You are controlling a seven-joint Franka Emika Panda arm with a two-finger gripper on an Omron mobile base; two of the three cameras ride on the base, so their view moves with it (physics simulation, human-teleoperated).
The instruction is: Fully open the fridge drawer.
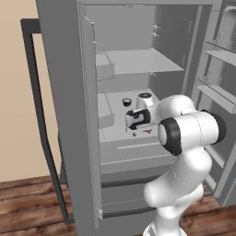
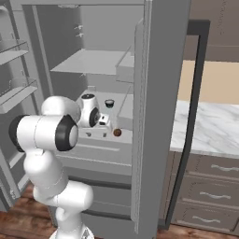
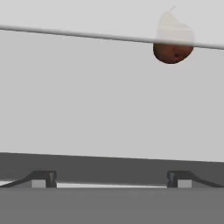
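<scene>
End effector [image 3: 111,179] spread open, fingertips [image 3: 41,178] wide apart, low inside the fridge [image 1: 64,92]. Fridge drawer [image 1: 133,154] sits below it at 6 o'clock; a brown fruit [image 3: 173,51] at 1 o'clock.

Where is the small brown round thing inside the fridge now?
In the right base view the brown round thing lies inside the fridge, in the fridge drawer, right of the pincer.
</scene>
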